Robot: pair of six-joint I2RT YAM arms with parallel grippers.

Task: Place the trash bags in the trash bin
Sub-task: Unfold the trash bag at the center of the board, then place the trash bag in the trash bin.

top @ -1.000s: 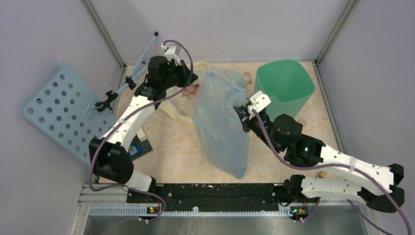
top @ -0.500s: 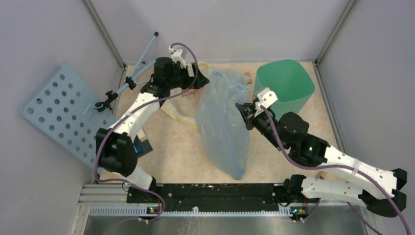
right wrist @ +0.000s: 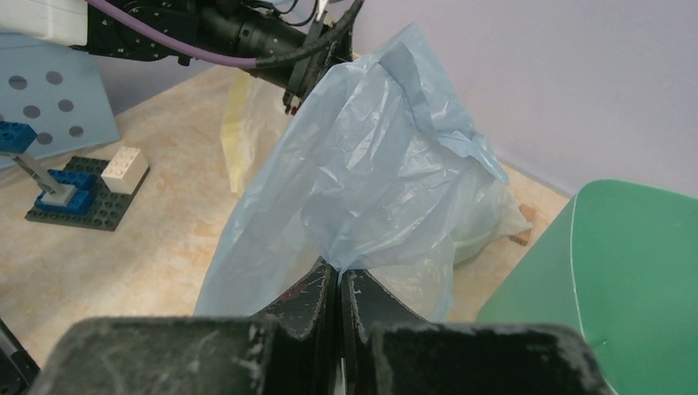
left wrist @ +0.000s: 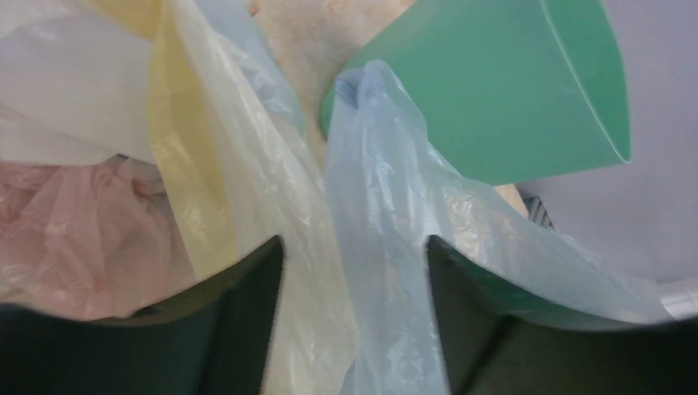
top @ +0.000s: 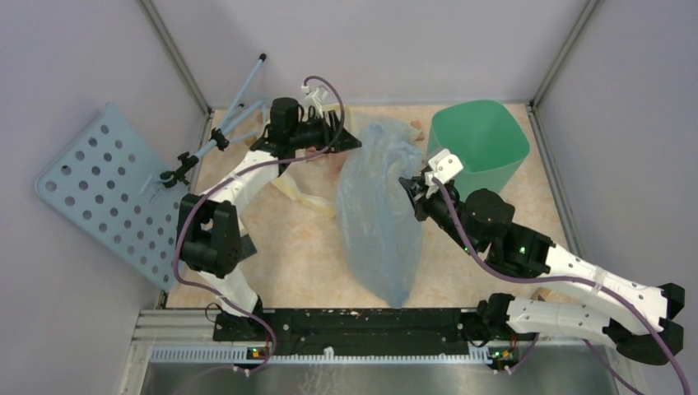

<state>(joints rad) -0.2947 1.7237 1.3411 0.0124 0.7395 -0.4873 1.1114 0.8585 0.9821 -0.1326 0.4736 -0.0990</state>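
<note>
Grip on your right side looks firm: the right end effector (right wrist: 338, 276) is pinched fully together on a fold of the pale-blue trash bag (top: 383, 214), catching it along its right-hand edge about a third of the way down. From that pinch the bag drapes both ways over the tabletop (top: 288, 255): its bunched top lies toward the far side, and its long tail trails toward the arm bases. Your left end effector (left wrist: 354, 247) sits at the bag's top left with its jaws well apart. Blue film and the whitish bag with the yellow rim (left wrist: 193, 156) both pass through the gap, but nothing is clamped, and I can't tell for sure whether either finger touches the plastic. The mint-green trash bin (top: 486, 144) stands in the far right corner, just beside the bag's upper right edge; none of the bag is inside it. A crumpled pinkish bag (left wrist: 66, 239) lies left of the yellow rim, and a pale-blue perforated board (top: 99, 189) leans at the far left.
</note>
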